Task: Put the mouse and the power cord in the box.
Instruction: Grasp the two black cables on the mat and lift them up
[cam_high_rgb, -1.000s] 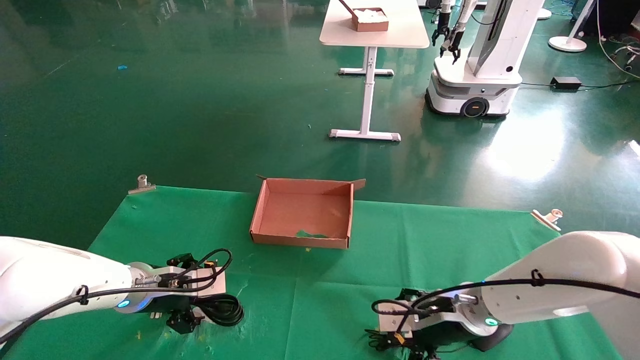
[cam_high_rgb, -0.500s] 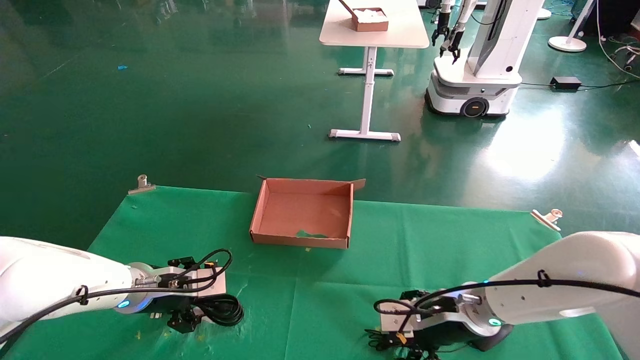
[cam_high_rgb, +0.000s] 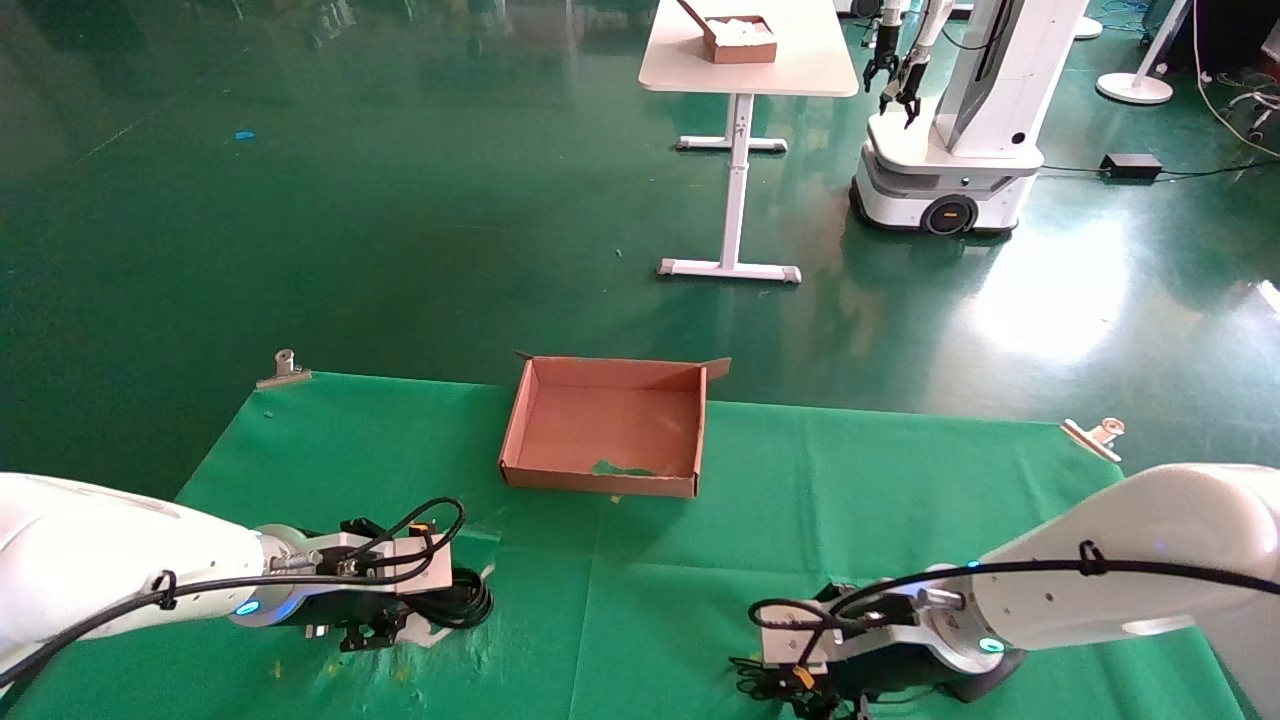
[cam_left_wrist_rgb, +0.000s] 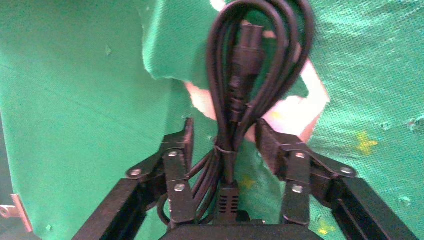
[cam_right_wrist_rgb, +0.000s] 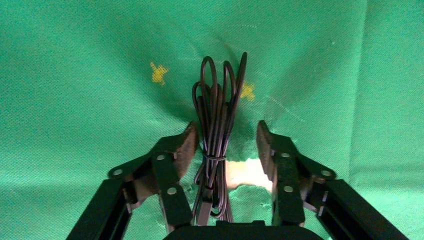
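Both grippers are hovering low at the table's near edge: the left gripper (cam_left_wrist_rgb: 225, 145) is closing on the bundled power cord (cam_left_wrist_rgb: 250, 65), the right gripper (cam_right_wrist_rgb: 225, 145) closing on the mouse's coiled wire (cam_right_wrist_rgb: 216, 115). Farther back, the box (cam_high_rgb: 604, 425) is sitting near the far edge; no writing is showing.

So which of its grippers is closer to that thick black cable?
Left. The left gripper straddles the power cord, fingers either side; the right gripper is far across the cloth.
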